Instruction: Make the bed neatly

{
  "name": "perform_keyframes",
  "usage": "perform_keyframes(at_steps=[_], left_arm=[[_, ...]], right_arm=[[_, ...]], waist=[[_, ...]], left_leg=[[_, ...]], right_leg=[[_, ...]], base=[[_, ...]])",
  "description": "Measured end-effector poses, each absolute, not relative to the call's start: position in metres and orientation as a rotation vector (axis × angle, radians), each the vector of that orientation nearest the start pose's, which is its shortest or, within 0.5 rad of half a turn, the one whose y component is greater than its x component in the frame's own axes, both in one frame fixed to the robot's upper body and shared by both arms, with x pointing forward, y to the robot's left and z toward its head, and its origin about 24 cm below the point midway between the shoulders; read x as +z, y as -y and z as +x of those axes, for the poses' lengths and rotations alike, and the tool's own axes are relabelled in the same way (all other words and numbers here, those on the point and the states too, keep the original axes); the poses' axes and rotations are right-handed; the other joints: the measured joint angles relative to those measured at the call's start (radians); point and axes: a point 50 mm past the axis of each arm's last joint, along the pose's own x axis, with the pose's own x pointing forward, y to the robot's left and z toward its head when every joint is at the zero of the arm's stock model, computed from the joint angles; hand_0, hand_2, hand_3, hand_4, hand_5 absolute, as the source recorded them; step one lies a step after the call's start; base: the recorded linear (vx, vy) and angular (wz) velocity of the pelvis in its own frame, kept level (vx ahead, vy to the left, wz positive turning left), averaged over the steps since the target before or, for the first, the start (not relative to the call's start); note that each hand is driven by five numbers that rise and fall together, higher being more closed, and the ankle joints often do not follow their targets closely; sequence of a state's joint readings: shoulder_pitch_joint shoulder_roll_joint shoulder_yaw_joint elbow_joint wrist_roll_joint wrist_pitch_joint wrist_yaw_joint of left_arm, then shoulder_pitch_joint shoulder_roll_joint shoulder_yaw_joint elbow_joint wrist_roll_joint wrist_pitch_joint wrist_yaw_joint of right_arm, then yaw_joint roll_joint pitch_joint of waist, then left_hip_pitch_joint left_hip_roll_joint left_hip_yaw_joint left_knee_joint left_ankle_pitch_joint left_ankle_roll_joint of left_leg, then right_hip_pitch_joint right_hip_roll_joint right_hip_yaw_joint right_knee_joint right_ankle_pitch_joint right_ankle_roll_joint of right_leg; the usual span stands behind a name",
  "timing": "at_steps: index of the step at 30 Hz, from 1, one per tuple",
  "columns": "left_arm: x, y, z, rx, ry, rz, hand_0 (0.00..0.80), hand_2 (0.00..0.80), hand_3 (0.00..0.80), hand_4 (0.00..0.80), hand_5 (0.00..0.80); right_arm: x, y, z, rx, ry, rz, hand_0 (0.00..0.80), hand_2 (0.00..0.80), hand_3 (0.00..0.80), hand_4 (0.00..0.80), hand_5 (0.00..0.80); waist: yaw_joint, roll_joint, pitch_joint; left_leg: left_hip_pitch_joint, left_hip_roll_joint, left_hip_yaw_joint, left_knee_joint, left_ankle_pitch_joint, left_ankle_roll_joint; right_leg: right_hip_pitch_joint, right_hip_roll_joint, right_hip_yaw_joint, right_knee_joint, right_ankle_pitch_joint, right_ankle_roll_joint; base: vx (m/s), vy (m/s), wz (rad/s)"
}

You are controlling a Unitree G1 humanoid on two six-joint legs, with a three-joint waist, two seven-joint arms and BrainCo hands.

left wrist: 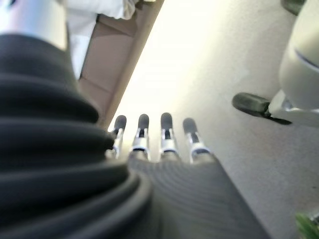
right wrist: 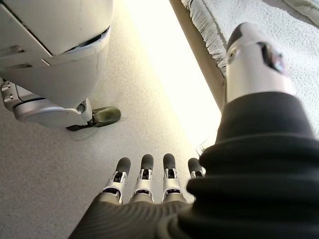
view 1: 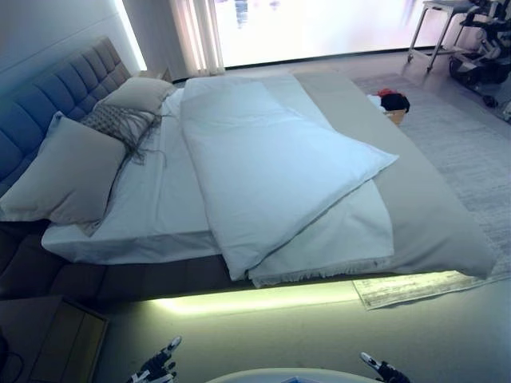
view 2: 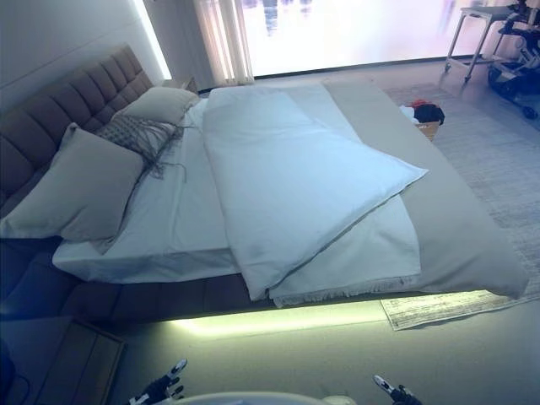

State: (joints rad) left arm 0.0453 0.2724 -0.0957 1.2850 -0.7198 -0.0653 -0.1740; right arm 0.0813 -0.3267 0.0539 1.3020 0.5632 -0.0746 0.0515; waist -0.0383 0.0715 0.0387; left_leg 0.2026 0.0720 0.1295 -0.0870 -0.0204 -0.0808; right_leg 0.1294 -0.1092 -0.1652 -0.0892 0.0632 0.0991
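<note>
A low bed [view 1: 120, 275] with a tufted headboard [view 1: 56, 88] lies ahead. A white duvet [view 1: 263, 171] lies crooked across it, folded over on itself, with one corner pointing right. Under it a white fringed blanket [view 1: 343, 239] and a beige spread [view 1: 431, 215] reach the foot end. Two beige pillows [view 1: 68, 171] and a grey tasselled cushion [view 1: 116, 124] rest by the headboard. My left hand [view 1: 156, 367] and right hand [view 1: 383, 371] hang well above the floor, away from the bed, fingers straight and holding nothing.
A lit strip glows under the bed's near side [view 1: 255, 299]. A wooden nightstand [view 1: 48, 339] stands at the lower left. A grey rug [view 1: 471, 152] covers the floor on the right, with a box of red and black items [view 1: 391, 102] and a metal stand [view 1: 435, 32] beyond.
</note>
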Motion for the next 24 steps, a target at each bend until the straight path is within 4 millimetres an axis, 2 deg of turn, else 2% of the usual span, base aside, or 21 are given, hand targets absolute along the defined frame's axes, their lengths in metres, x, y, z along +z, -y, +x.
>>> perform_keyframes(at_steps=[9, 16, 18, 20, 21, 23, 24], left_arm=[[-0.161, -0.244, 0.069, 0.378, -1.102, -0.422, 0.0, 0.0, 0.0, 0.0, 0.0], [-0.164, -0.234, 0.069, 0.395, -1.106, -0.455, 0.0, 0.0, 0.0, 0.0, 0.0], [-0.164, -0.233, 0.071, 0.393, -1.104, -0.456, 0.0, 0.0, 0.0, 0.0, 0.0], [-0.164, -0.234, 0.074, 0.4, -1.105, -0.455, 0.0, 0.0, 0.0, 0.0, 0.0], [-0.164, -0.236, 0.075, 0.417, -1.1, -0.459, 0.0, 0.0, 0.0, 0.0, 0.0], [-0.162, -0.244, 0.074, 0.469, -1.079, -0.476, 0.0, 0.0, 0.0, 0.0, 0.0], [-0.162, -0.244, 0.073, 0.492, -1.078, -0.494, 0.0, 0.0, 0.0, 0.0, 0.0]], right_arm=[[-0.155, 0.281, 0.044, -0.548, -1.191, 0.142, 0.0, 0.0, 0.0, 0.0, 0.0], [-0.158, 0.276, 0.044, -0.541, -1.233, 0.167, 0.0, 0.0, 0.0, 0.0, 0.0], [-0.158, 0.271, 0.054, -0.523, -1.219, 0.185, 0.0, 0.0, 0.0, 0.0, 0.0], [-0.158, 0.267, 0.07, -0.506, -1.188, 0.204, 0.0, 0.0, 0.0, 0.0, 0.0], [-0.158, 0.263, 0.078, -0.496, -1.179, 0.211, 0.0, 0.0, 0.0, 0.0, 0.0], [-0.157, 0.256, 0.092, -0.475, -1.162, 0.225, 0.0, 0.0, 0.0, 0.0, 0.0], [-0.157, 0.254, 0.096, -0.466, -1.159, 0.218, 0.0, 0.0, 0.0, 0.0, 0.0]], waist=[[0.0, 0.0, 0.001], [0.001, -0.008, 0.022], [0.001, -0.018, 0.048], [0.001, -0.027, 0.086], [0.004, -0.046, 0.105], [0.027, -0.096, 0.137], [0.036, -0.107, 0.15]], left_leg=[[0.0, 0.0, 0.001, 0.0, 0.0, 0.0], [-0.008, 0.007, -0.001, 0.025, -0.012, 0.004], [-0.041, 0.017, -0.007, 0.092, -0.039, -0.003], [-0.083, 0.04, -0.023, 0.191, -0.061, -0.018], [-0.114, 0.041, -0.029, 0.256, -0.064, -0.027], [-0.24, 0.042, -0.054, 0.497, -0.058, -0.048], [-0.324, 0.043, -0.089, 0.657, -0.012, -0.105]], right_leg=[[0.0, 0.0, 0.001, 0.0, 0.0, 0.0], [-0.002, 0.006, 0.007, 0.011, -0.006, 0.0], [-0.018, 0.011, 0.012, 0.04, -0.018, -0.01], [-0.065, 0.023, 0.018, 0.129, -0.061, -0.028], [-0.099, 0.023, 0.028, 0.185, -0.088, -0.039], [-0.187, 0.013, 0.051, 0.343, -0.158, -0.066], [-0.196, 0.013, 0.069, 0.371, -0.171, -0.079]], base=[[0.016, -0.04, 0.0], [0.034, -0.142, -0.01], [0.015, -0.177, -0.03], [0.02, -0.171, 0.02], [0.034, -0.165, -0.09], [0.104, -0.091, -0.23], [0.22, 0.02, -0.32]])
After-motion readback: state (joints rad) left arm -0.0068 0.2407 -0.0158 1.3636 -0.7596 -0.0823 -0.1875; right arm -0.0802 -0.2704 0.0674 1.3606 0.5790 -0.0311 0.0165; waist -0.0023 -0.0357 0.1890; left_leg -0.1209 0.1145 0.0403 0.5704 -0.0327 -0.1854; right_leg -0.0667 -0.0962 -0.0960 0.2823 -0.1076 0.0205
